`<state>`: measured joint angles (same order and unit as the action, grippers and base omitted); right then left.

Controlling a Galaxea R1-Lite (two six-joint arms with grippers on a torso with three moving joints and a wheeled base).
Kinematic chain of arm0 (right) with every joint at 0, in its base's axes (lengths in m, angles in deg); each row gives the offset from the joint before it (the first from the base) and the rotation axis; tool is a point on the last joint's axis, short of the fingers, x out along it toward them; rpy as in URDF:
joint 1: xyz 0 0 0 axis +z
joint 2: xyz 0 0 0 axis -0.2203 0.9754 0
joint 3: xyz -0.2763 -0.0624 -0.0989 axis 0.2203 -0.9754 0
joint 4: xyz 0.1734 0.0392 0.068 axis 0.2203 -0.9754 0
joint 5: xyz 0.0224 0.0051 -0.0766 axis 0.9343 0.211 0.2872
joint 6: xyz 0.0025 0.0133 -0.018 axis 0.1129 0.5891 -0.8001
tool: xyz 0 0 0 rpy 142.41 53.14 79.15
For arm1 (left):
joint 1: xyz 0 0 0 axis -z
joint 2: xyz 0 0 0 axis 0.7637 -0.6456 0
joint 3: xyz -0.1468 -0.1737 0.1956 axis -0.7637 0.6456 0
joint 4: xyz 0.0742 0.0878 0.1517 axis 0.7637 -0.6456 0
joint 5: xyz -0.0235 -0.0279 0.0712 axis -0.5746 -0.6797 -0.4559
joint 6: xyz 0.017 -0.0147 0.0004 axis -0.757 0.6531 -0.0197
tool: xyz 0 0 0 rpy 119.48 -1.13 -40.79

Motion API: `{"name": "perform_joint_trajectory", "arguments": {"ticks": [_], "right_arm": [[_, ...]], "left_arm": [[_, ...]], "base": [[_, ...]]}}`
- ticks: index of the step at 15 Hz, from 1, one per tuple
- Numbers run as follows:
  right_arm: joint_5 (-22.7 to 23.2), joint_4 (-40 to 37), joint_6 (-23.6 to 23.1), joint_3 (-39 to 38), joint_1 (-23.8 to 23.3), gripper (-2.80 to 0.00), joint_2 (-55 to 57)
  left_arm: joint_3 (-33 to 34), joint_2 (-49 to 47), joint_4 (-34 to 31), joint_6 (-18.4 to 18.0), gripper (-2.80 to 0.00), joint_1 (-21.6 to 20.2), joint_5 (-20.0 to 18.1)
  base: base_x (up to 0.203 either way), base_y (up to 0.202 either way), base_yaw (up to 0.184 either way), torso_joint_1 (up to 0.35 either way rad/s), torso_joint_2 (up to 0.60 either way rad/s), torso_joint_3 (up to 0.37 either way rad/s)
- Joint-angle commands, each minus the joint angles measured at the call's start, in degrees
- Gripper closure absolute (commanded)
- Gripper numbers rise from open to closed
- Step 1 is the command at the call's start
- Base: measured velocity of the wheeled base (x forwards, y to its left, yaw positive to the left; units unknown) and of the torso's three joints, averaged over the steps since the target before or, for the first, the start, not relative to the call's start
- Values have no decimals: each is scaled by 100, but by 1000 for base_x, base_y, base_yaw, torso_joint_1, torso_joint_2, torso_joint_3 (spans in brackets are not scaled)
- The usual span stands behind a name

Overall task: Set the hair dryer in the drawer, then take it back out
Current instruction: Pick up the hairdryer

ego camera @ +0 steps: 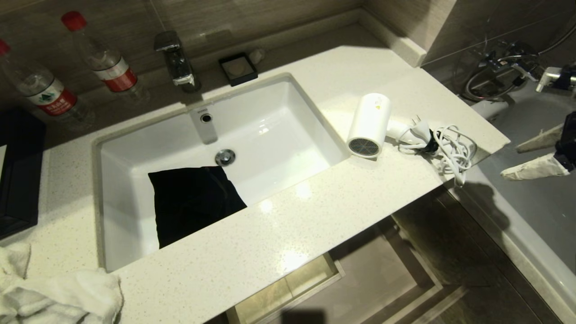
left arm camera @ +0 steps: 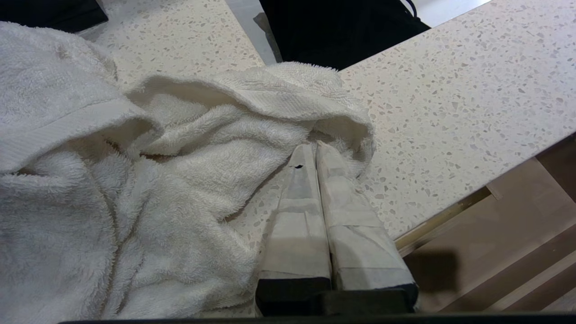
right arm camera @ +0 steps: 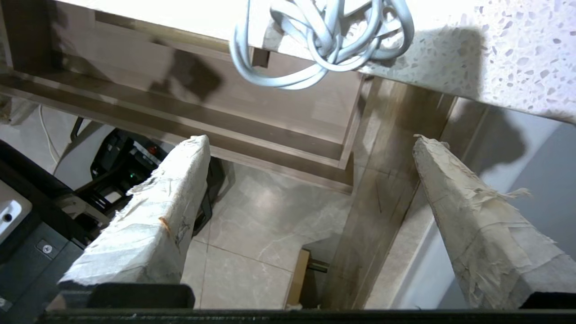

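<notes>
The white hair dryer [ego camera: 369, 122] lies on the countertop [ego camera: 315, 202] to the right of the sink, its dark grille facing the front edge. Its white cord [ego camera: 452, 150] is bunched at the counter's right end, and loops of the cord [right arm camera: 324, 42] hang over that edge. My right gripper [ego camera: 510, 161] hovers off the counter's right end, beside the cord, open and empty. In the right wrist view the right gripper [right arm camera: 311, 141] looks down past the open drawer [right arm camera: 270, 112]. The drawer [ego camera: 378, 270] stands pulled out below the counter. My left gripper [left arm camera: 313, 147] hovers shut by a white towel [left arm camera: 135, 180].
A black cloth [ego camera: 193, 202] lies in the sink [ego camera: 270, 130]. Two bottles [ego camera: 108, 67], a faucet [ego camera: 175, 58] and a soap dish [ego camera: 237, 68] line the back. The towel [ego camera: 58, 292] sits front left, a dark box [ego camera: 18, 171] at the left, a bathtub [ego camera: 540, 211] at the right.
</notes>
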<state>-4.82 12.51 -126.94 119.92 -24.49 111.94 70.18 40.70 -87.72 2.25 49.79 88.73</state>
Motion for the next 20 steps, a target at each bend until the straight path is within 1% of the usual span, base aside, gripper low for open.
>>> {"name": "perform_joint_trajectory", "arguments": {"ticks": [1, 2, 4, 7, 9, 10, 11, 14, 16, 18, 19, 20], "right_arm": [[7, -59, -45, 384, 6, -280, 344], [11, -73, -121, 547, 31, -280, 475], [-29, -88, -257, 576, 50, -280, 533], [-9, -94, -301, 832, 305, -280, 756], [44, -82, -264, 1071, 359, -280, 870], [225, -82, -253, 1170, 374, -280, 933], [303, -62, -251, 1181, 377, -280, 952], [348, 63, -251, 1225, 377, -280, 979], [590, 88, -234, 1242, 377, -280, 996], [723, 88, -214, 1242, 377, -280, 1038], [903, 76, -89, 1245, 377, -280, 1065], [979, 56, 34, 1252, 377, -280, 1112]], "left_arm": [[0, 0, 0, 1, 0, 0, 0], [0, 9, 0, 1, 0, 0, 0], [0, 7, 0, 1, 0, 0, 0], [0, 8, 0, 1, 0, 0, 0], [0, 3, 0, 1, 0, 0, 0], [0, 8, 0, 1, 0, 0, 0], [0, 9, 0, 1, 0, 0, 0], [0, 0, 0, 1, 0, 0, 0], [7, 8, 0, 1, 0, 0, 0], [0, 9, 0, 1, 0, 0, 0], [7, 2, 0, 1, 0, 0, 0], [0, 1, 0, 1, 0, 0, 0]], "base": [[0, 0, 0, 0, 0, 0], [0, 0, 0, 0, 0, 0], [0, 0, 0, 0, 0, 0], [0, 0, 0, 0, 0, 0], [0, 0, 0, 0, 0, 0], [0, 0, 0, 0, 0, 0], [0, 0, 0, 0, 0, 0], [0, 0, 0, 0, 0, 0], [0, 0, 0, 0, 0, 0], [0, 0, 0, 0, 0, 0], [0, 0, 0, 0, 0, 0], [0, 0, 0, 0, 0, 0]]}}
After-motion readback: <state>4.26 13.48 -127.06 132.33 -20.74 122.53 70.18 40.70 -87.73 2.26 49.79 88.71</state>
